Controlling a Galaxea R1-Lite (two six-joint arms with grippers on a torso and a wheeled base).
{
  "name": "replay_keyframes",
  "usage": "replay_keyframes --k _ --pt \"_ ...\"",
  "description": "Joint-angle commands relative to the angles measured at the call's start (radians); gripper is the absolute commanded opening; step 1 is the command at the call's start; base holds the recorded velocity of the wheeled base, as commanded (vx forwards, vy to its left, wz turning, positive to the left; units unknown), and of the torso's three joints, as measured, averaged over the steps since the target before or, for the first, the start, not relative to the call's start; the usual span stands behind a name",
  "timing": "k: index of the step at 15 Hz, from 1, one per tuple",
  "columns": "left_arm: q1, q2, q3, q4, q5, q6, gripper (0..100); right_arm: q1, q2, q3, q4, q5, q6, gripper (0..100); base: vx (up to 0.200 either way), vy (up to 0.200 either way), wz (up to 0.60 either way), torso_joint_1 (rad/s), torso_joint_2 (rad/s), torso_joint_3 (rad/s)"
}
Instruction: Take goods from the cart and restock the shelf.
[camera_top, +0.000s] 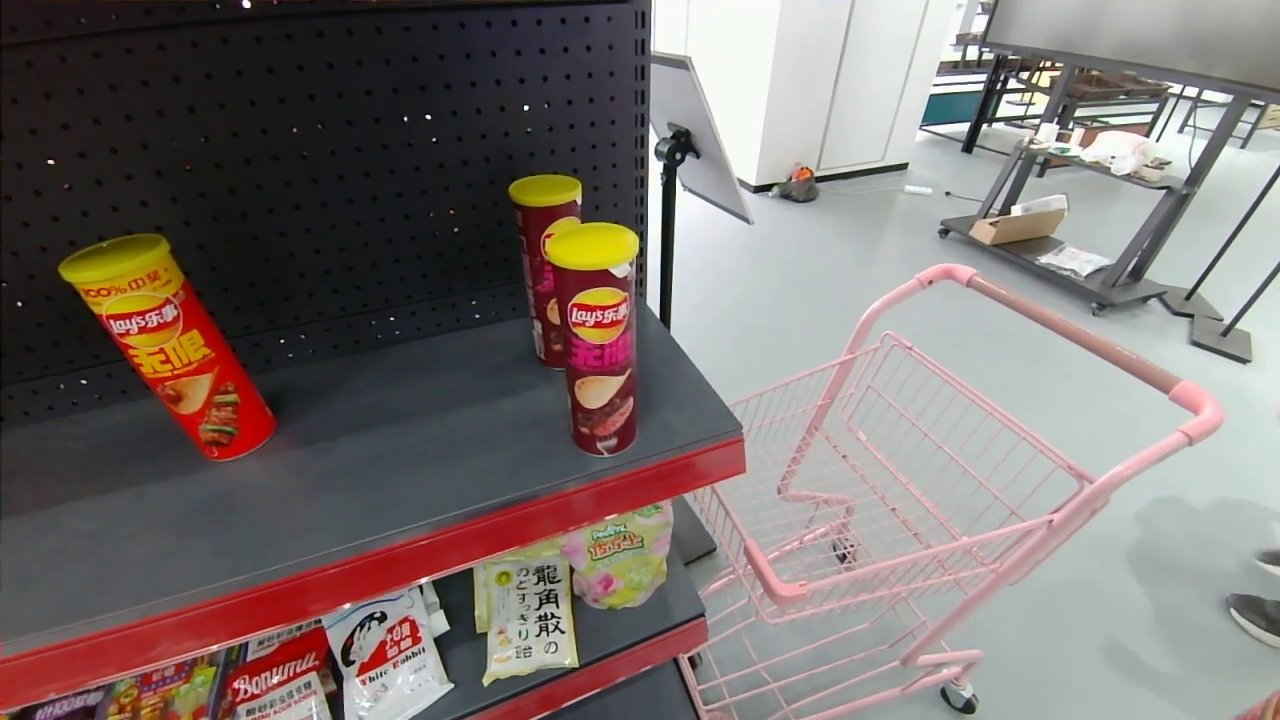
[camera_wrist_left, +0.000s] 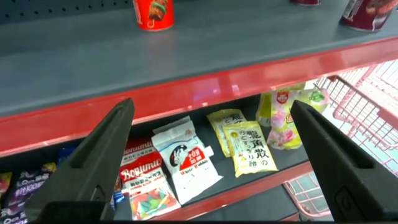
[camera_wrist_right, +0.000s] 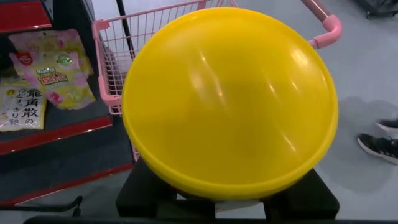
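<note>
On the upper shelf (camera_top: 400, 470) a red chip can (camera_top: 165, 345) stands upright at the left. Two maroon chip cans with yellow lids stand upright near the right end, one (camera_top: 603, 340) in front of the other (camera_top: 545, 280). The pink cart (camera_top: 950, 480) stands right of the shelf. My left gripper (camera_wrist_left: 211, 174) is open, its fingers (camera_wrist_left: 106, 162) spread before the shelf's red front edge (camera_wrist_left: 205, 93), nothing between them. My right gripper (camera_wrist_right: 227, 200) is shut on a chip can whose yellow lid (camera_wrist_right: 230, 99) faces the camera, beside the cart (camera_wrist_right: 155, 25).
Several snack bags (camera_top: 525, 615) lie on the lower shelf, also seen under the left gripper as bags (camera_wrist_left: 249, 146). A black pegboard (camera_top: 320, 160) backs the shelf. A sign stand (camera_top: 668, 200) rises behind the shelf's right end. Open grey floor lies beyond the cart.
</note>
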Motion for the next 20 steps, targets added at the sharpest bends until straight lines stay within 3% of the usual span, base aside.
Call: replay_keyframes --k 1,5,12,20 --pt "0.0 0.0 0.0 0.0 0.0 0.0 100 0.0 0.007 0.002 0.002 0.001 0.001 0 0.0 0.0 0.0 0.159 -0.39 -0.237" --pt "0.0 0.0 0.0 0.0 0.0 0.0 100 -0.001 0.009 0.02 -0.001 -0.003 -0.013 0 0.0 0.0 0.0 0.113 -0.27 -0.151" --pt "0.0 0.0 0.0 0.0 0.0 0.0 100 -0.003 0.004 0.022 -0.001 -0.005 -0.016 0 0.0 0.0 0.6 0.011 -0.01 -0.008" --pt "0.0 0.0 0.0 0.0 0.0 0.0 100 0.0 -0.166 0.085 0.002 0.004 -0.015 0 0.0 0.0 0.0 0.0 0.0 0.0"
